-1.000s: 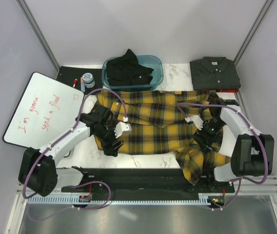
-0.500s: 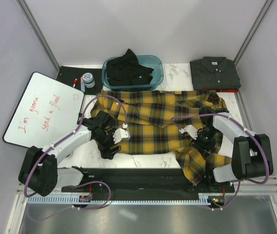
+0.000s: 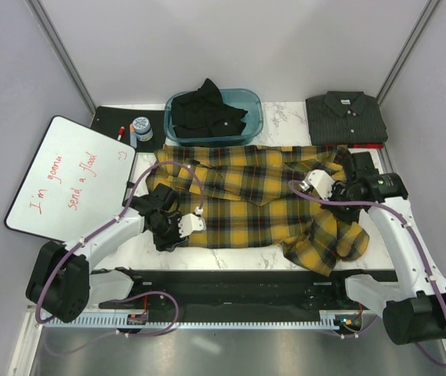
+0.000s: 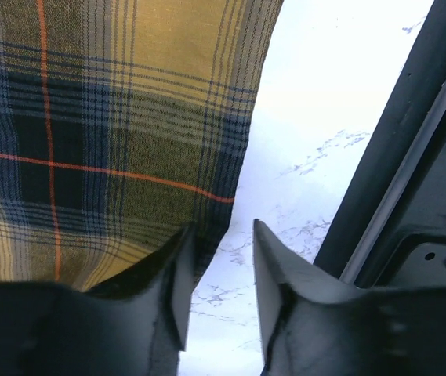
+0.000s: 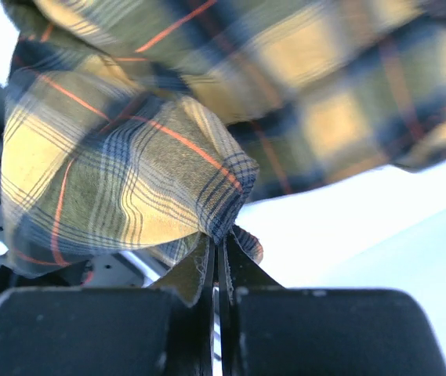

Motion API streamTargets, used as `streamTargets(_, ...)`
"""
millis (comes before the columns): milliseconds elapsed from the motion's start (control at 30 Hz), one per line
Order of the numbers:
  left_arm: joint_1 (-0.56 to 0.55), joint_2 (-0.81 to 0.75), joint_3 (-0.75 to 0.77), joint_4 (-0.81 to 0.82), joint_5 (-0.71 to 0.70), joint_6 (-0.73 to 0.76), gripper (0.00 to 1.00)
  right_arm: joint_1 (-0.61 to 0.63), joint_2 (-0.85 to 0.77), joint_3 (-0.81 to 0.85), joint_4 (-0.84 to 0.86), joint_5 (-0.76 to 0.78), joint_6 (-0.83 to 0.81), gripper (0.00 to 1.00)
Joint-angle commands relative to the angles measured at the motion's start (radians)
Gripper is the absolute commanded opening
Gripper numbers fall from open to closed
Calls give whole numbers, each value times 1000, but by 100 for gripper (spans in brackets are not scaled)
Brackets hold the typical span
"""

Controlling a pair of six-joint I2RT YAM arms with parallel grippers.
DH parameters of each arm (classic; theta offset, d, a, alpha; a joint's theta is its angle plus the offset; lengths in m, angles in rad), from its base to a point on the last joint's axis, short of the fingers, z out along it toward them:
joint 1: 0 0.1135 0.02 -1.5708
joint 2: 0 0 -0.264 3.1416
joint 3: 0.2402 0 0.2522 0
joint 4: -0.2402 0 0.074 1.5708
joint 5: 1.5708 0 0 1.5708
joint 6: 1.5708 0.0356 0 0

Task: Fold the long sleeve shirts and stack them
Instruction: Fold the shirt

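Observation:
A yellow-and-black plaid shirt (image 3: 238,200) lies spread across the marble table. My right gripper (image 3: 334,190) is shut on a fold of its plaid sleeve (image 5: 128,180), jaws pinched tight on the cloth (image 5: 221,243), and holds that sleeve bunched above the table. My left gripper (image 3: 168,239) sits low at the shirt's lower left hem. Its jaws (image 4: 223,229) stand apart over bare marble, the plaid edge (image 4: 207,196) just touching the left finger (image 4: 177,274). A dark charcoal shirt (image 3: 346,117) lies folded at the back right. A black shirt (image 3: 205,110) is heaped in the bin.
The teal bin (image 3: 250,125) stands at the back centre. A whiteboard (image 3: 70,176) leans at the left, beside a black mat with a jar (image 3: 141,128) and a marker. A black rail (image 3: 246,283) runs along the near table edge, also in the left wrist view (image 4: 411,157).
My right gripper has shut on the plaid sleeve and raised it up and back from the front right. My left gripper has narrowed and slid to the lower left hem.

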Motion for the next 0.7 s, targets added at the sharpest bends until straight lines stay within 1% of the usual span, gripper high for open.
streamTargets(0, -3, -21, -15, 30, -38, 62, 38, 4, -22, 125, -20, 82, 43, 0)
streamTargets(33, -3, -26, -16, 31, -48, 63, 36, 2, -23, 145, -19, 99, 44, 0)
streamTargets(67, -3, -29, -16, 34, -51, 63, 31, 4, -28, 188, -17, 107, 50, 0)
streamTargets(133, -1, -49, -21, 48, -72, 56, 24, 4, -23, 232, -14, 125, 60, 0)
streamTargets(167, -3, -55, -21, 48, -75, 57, 13, 2, -16, 280, -13, 140, 64, 0)
streamTargets(233, -1, -79, -12, 50, -74, 42, 4, 4, -5, 327, -10, 154, 76, 0)
streamTargets(267, -1, -89, -7, 45, -69, 40, 2, 4, 7, 376, -8, 157, 78, 0)
streamTargets(433, 0, -133, 47, 27, -46, -1, 2, 4, 37, 537, 9, 142, 63, 0)
streamTargets(600, 10, -130, 103, 13, -49, -27, 2, 5, 109, 631, 30, 131, -27, 0)
streamTargets(667, 39, -123, 142, 18, -48, -36, 2, 5, 138, 656, 53, 130, -67, 0)
